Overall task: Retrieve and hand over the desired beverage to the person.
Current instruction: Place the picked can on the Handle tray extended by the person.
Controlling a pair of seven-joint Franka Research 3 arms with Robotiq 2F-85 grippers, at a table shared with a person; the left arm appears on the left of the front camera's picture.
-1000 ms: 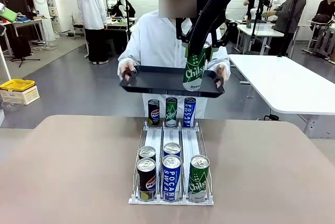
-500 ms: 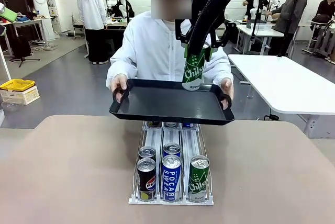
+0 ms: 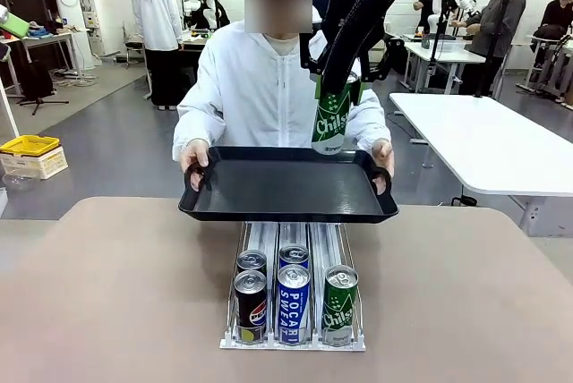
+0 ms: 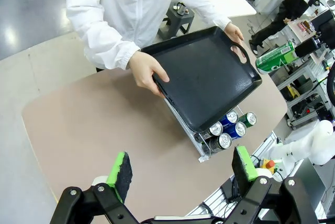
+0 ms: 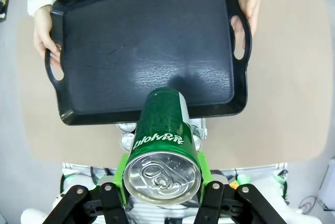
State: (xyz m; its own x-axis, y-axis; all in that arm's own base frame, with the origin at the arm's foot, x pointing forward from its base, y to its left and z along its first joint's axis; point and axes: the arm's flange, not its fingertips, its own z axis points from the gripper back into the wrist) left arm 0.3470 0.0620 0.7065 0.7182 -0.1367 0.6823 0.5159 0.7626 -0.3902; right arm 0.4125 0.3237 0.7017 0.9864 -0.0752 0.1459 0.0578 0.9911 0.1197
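Observation:
My right gripper (image 3: 336, 89) is shut on a green Chilsung can (image 3: 332, 120), held upright in the air above the far right part of a black tray (image 3: 286, 188). The person (image 3: 269, 88) in a white hooded jacket holds this tray level by both handles, over the table's far edge. The right wrist view looks down past the can (image 5: 163, 140), clamped between the green pads, onto the bare tray (image 5: 141, 46). High above the table, my left gripper (image 4: 182, 166) stands open with nothing between its fingers, looking down on the tray (image 4: 209, 77) and the can (image 4: 275, 56).
A wire can rack (image 3: 292, 344) sits mid-table with Pepsi (image 3: 251, 307), Pocari Sweat (image 3: 293, 302) and Chilsung (image 3: 340, 304) cans at its front; its far end lies under the tray. A white table (image 3: 483, 141) stands at the right, other people farther back.
The person has stepped closer and lowered the tray over the rack's far end, covering the back row of cans. My right gripper and its can have hardly moved.

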